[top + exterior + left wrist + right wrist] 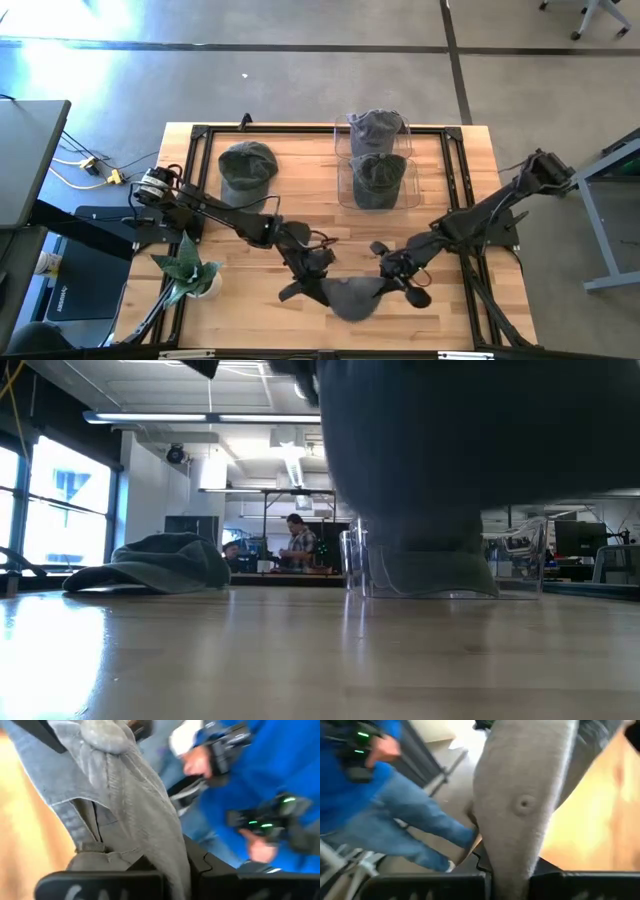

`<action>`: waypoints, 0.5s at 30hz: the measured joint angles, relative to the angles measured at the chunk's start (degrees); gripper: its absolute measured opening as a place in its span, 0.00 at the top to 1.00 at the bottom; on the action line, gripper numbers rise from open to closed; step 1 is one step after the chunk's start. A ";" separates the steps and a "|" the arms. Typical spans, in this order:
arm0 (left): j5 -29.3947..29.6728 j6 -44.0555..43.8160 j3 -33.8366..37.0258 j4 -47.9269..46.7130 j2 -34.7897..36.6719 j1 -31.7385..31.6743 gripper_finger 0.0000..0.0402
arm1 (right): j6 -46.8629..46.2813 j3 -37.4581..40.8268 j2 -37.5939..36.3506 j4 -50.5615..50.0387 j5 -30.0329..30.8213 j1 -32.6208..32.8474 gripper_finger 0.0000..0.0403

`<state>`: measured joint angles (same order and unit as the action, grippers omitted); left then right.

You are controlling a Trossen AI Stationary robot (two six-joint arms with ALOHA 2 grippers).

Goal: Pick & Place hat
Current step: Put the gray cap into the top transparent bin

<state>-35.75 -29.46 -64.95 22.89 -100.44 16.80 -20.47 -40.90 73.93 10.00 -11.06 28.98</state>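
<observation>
A grey hat (352, 297) hangs between my two grippers over the table's near edge. In the low view it is the dark mass (470, 440) close to the camera. My left gripper (318, 283) is shut on its left side and my right gripper (385, 282) is shut on its right side. Another grey-green hat (245, 170) lies brim down at the far left of the table. Two more hats sit in two clear containers (405, 190) at the far middle. My left gripper pinches a bunched fold of the hat's cloth (167, 855) between its two fingers, coming nearly level from the table's left. The cloth runs taut away from the fingers. The hat is clear of the table. My right gripper pinches the hat's crown cloth (512, 862) between its two fingers, a little short of a stitched eyelet (522, 805). It comes from the table's right, slanting slightly down. The hat is lifted clear and stretched toward the other gripper.
A potted plant (187, 272) stands at the table's near left corner. A black frame (200, 140) runs around the tabletop. A person in blue with hand controllers (260, 820) stands past the near edge. Bare wood lies between the lone hat and the containers.
</observation>
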 joint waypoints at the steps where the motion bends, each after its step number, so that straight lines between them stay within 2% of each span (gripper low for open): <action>1: 1.11 1.02 0.02 -2.49 0.00 -0.25 0.95 | -0.40 1.81 0.39 1.60 1.00 -0.14 0.98; 4: 4.78 2.65 0.01 -6.52 -0.49 -1.45 0.94 | -2.18 7.70 1.94 8.24 3.26 -0.09 0.99; 9: 6.97 -2.96 0.04 -4.83 -3.73 -4.03 0.93 | -6.77 15.23 5.21 19.71 5.42 -0.09 0.97; 15: 6.73 -7.14 0.09 -0.18 -9.05 -6.59 0.82 | -8.31 16.21 10.22 21.60 5.51 -0.09 0.97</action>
<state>-29.02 -36.60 -64.86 22.71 -109.49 10.21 -28.79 -24.69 84.14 31.61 -5.55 28.88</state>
